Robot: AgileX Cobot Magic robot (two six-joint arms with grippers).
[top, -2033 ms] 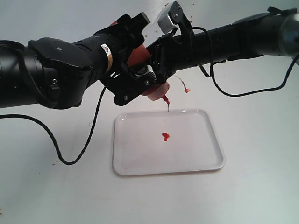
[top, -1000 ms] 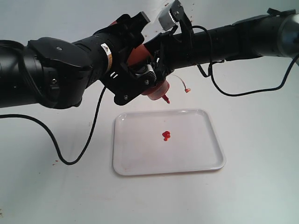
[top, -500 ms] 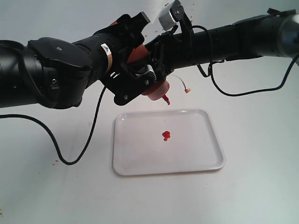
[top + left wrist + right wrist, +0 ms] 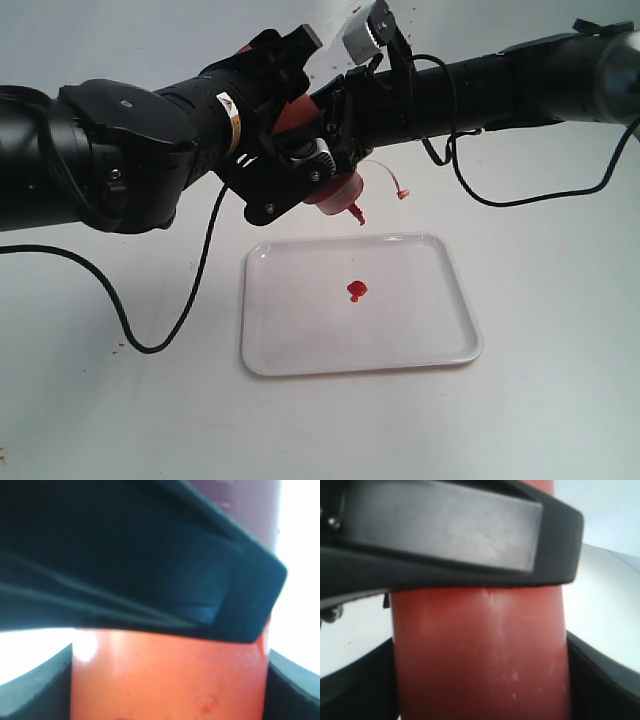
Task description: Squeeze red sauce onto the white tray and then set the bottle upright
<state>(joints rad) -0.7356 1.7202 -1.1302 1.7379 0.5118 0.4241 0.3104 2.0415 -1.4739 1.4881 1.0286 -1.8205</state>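
Red sauce (image 4: 354,291) already sits on the white tray (image 4: 300,345), one small glossy blob near the middle. Judged from that, the squeezing part is only now ending and the turn to upright has not begun.

- Bottle (image 4: 333,190): in the air, tipped well over, domed top lowest, nozzle (image 4: 355,212) pointing down. In the exterior view the tip shows just above the tray's far rim and well apart from the blob. A dab of red clings to the tip.
- Left claw (image 4: 167,687): clamped on the bottle. Orange-red wall fills the gap from one finger to the other.
- Right claw (image 4: 480,685): also wrapped round the body, dark fingers lying against both sides. Reads as a grip, though how firm it is I cannot tell.
- Each wrist view shows a finger of the other claw crossing in front, so the two grips sit close together on the same stretch of bottle.

Next move, as I judge it: open the right claw and draw it off while the left keeps hold of the bottle, still tip-down. Risk is a drip from the tip meanwhile, and the two claws crowding each other as they part.
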